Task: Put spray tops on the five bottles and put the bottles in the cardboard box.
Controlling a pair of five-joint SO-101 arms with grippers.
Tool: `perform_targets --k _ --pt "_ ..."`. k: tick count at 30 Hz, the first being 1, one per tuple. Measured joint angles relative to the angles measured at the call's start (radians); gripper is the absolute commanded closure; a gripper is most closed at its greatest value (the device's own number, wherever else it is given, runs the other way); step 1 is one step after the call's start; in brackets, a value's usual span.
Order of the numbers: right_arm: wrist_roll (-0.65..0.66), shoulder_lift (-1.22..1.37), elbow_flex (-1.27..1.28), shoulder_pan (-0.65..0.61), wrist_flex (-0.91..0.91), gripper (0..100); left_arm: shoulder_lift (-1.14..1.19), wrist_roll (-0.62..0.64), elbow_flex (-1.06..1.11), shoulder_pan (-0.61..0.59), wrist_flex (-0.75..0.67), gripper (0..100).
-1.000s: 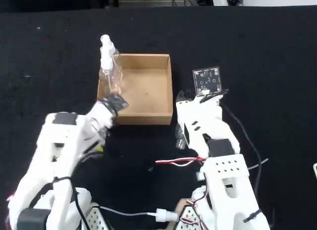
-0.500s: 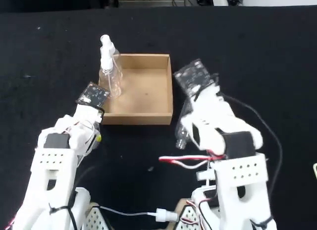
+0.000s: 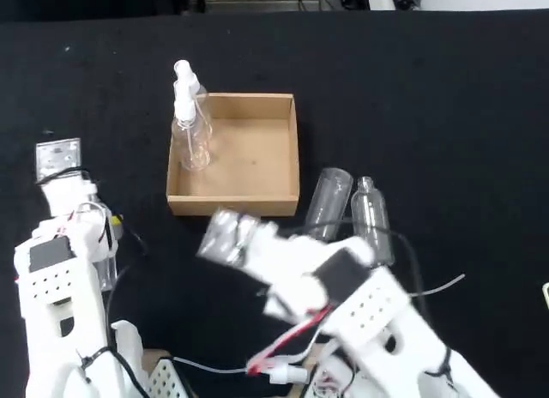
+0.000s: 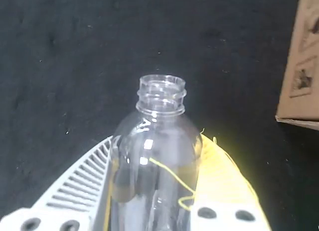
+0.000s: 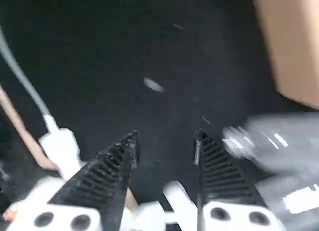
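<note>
first, right arm (image 3: 343,286): swung in the last second from 3 o'clock of the cardboard box (image 3: 257,149) round to its 6 o'clock; right gripper (image 5: 165,136) low over the black table (image 3: 446,89), jaws partly open on nothing; probably going for a top.
left arm (image 3: 56,278): drawn back from the box's 7 o'clock corner out to 9 o'clock, well apart from it; left gripper (image 4: 156,139) clamped on an open-necked bottle (image 4: 158,156), neck bare and pointing away from the wrist.
cardboard box: unmoved, with two finished bottles (image 3: 190,123) standing inside at the 10 o'clock corner, tops on, let go and left there; two of five done, by the look of it.
loose bottles: uncovered by the right arm's swing; inner loose bottle (image 3: 328,201) and outer loose bottle (image 3: 371,218) lying side by side at 4 o'clock of the box, both without tops.
spray top (image 3: 283,372): at 6 o'clock near the arm bases, tube trailing toward 9 o'clock, just beside the right jaws in the right wrist view; likely the next pick, meant for the neck waiting in the left grip.
</note>
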Motion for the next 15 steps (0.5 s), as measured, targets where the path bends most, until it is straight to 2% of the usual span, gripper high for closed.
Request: perform_targets --k 4,10,15 --pt "-0.155 0.000 0.072 -0.160 -0.109 82.8 0.000 0.008 0.000 -0.061 -0.025 97" --pt "-0.212 -0.002 0.074 -0.325 -0.138 82.8 0.000 0.063 -0.012 -0.121 -0.029 97" --pt "-0.356 0.087 0.074 -0.425 -0.262 82.8 0.000 0.071 -0.040 -0.161 -0.029 97"
